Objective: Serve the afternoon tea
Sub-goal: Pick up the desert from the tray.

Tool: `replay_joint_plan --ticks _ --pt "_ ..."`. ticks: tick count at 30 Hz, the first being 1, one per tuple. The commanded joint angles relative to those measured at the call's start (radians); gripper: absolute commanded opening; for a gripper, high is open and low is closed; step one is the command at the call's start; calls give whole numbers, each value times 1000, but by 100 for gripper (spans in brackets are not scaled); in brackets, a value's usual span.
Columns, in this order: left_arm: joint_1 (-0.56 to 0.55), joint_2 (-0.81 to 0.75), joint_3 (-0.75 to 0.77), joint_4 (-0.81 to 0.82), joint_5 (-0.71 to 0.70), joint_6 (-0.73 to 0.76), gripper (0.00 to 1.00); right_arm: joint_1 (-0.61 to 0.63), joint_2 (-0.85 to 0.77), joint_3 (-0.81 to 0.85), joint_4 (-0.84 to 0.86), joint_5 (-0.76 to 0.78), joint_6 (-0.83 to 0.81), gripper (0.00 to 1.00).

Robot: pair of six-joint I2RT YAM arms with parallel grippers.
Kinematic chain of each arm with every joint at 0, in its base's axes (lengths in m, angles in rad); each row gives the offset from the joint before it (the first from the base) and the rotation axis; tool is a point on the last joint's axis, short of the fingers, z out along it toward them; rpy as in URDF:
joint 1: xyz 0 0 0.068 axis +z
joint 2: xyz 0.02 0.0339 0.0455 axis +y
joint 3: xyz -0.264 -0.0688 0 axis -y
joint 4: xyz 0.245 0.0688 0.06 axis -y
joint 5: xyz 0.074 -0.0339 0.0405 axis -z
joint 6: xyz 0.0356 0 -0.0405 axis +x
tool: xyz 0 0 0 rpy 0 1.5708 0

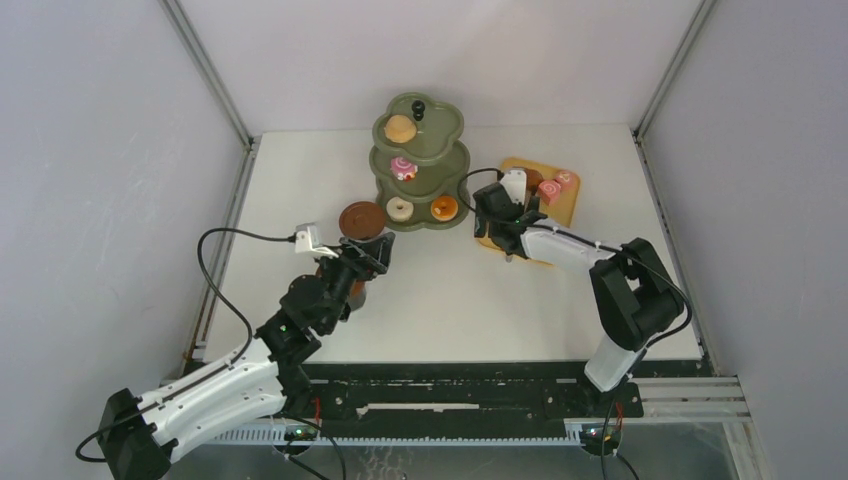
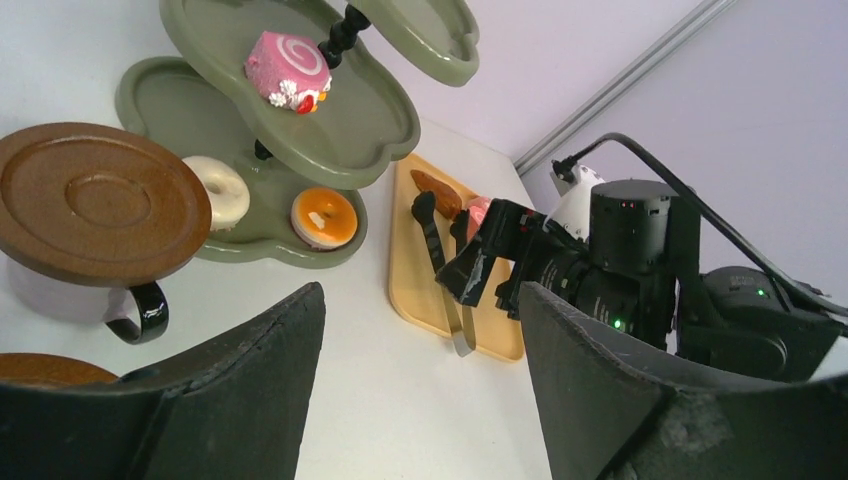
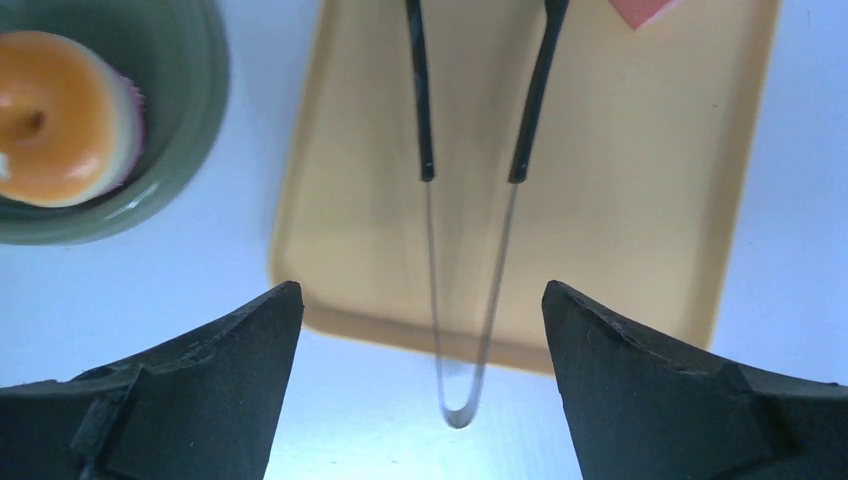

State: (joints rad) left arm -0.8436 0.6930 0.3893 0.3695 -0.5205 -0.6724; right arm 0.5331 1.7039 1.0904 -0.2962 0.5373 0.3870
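The olive-green three-tier stand (image 1: 428, 150) carries a brown bun (image 1: 400, 128) on top, a pink swirl cake (image 1: 403, 168) in the middle, and a white donut (image 1: 400, 208) and an orange donut (image 1: 444, 207) at the bottom. A brown saucer (image 1: 362, 218) rests on a cup with a black handle (image 2: 140, 310), in front of the stand. My left gripper (image 1: 368, 255) hovers just in front of the cup, open and empty (image 2: 420, 295). My right gripper (image 3: 417, 300) stands open over the tray's near edge. The black tongs (image 3: 420, 100) lie free between its fingers.
The orange-yellow tray (image 1: 565, 205), right of the stand, holds a pink cake (image 1: 556, 187) and a brown bun (image 1: 533, 178). The tongs' metal loop (image 3: 460, 410) sticks out past the tray's edge. Another brown piece (image 2: 40, 370) shows beside my left finger.
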Motion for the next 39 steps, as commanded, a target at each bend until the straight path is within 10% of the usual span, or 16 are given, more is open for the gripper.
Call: replay_joint_plan --ticks 1,39 --pt "-6 0 42 86 -5 63 76 42 -41 -27 122 149 174 95" --pt "-6 68 -6 207 -39 71 75 -102 205 123 10 -46 147 73"
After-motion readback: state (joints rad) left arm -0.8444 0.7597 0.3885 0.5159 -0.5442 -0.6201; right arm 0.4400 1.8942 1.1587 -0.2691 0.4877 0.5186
